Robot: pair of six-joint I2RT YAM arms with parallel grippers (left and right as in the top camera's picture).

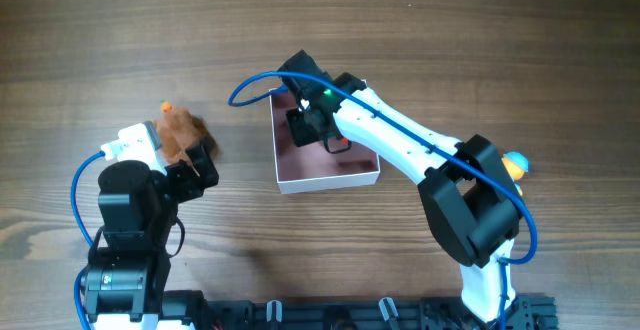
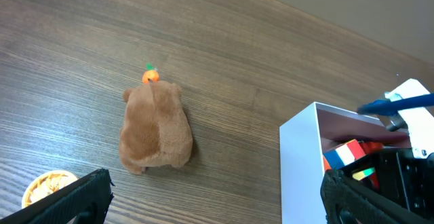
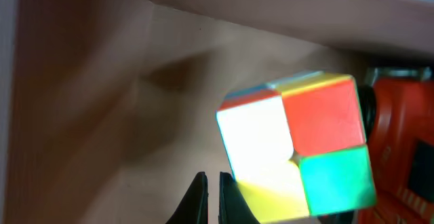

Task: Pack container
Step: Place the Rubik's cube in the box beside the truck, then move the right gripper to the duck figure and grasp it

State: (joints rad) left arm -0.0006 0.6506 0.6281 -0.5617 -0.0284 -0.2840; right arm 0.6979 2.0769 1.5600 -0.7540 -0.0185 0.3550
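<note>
Centre of wooden counter (image 1: 480, 30): square white-walled, pink-lined container (image 1: 330, 181). Overhead hides the multicoloured 2x2 plastic cube (image 3: 295, 156) inside; right wrist shows it, right jaws nearly together beside it. Left jaws wide apart near brown plush toy (image 2: 154, 125).

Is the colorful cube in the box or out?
In. The cube lies on the container's pink floor beside a red toy, walls behind it.

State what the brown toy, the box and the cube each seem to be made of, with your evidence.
Brown toy: soft plush fabric, by its fuzzy matte nap. Box: probably thin card, with flat matte walls and sharp folds. Cube: likely hard plastic, glossy coloured tiles.
</note>
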